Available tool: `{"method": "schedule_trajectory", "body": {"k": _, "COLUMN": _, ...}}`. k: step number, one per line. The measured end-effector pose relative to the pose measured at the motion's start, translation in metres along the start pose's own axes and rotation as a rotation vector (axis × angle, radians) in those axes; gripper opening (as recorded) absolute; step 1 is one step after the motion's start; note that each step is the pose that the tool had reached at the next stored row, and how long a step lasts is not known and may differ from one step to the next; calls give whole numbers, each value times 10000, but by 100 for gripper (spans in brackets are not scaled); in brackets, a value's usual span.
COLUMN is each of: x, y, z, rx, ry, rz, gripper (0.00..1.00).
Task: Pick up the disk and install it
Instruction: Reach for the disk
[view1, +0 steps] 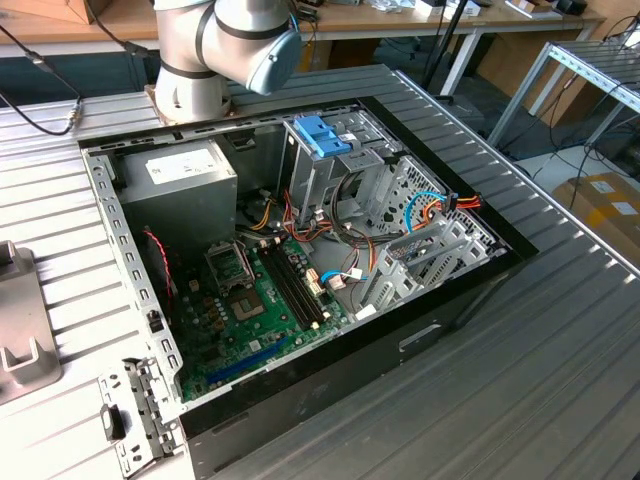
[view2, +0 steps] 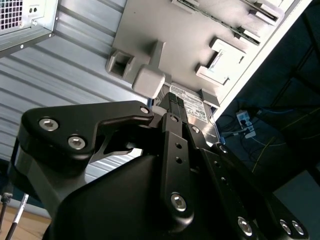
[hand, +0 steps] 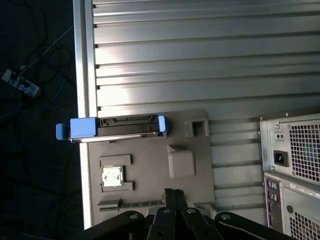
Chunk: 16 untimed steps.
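The disk stands on its edge in a slot of a grey holder plate, with a blue rail at each end, close to the table's edge. In the second wrist view its white label shows just beyond the fingertips. My gripper hovers over the holder plate, a short way from the disk and not touching it. Its two black fingers lie together, shut, with nothing between them. The open computer case lies in the middle of the table in the exterior view.
The case's rear panel with vents and a power socket stands near the holder. A grey power supply, a blue latch on a metal cage, cables and a green motherboard fill the case. The ribbed metal table drops off beside the disk.
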<state>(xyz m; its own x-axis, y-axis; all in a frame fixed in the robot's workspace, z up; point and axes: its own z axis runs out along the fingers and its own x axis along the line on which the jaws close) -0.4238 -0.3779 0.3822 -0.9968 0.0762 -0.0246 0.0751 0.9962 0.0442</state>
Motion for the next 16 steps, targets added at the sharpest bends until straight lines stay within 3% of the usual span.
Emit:
{"method": "schedule_trajectory", "body": {"k": 7, "x": 18, "y": 45, "z": 27, "rx": 0, "ry": 0, "rz": 0, "gripper": 10}}
{"method": "schedule_trajectory", "body": {"k": 16, "x": 104, "y": 65, "z": 103, "rx": 10, "ry": 0, "rz": 0, "gripper": 10}}
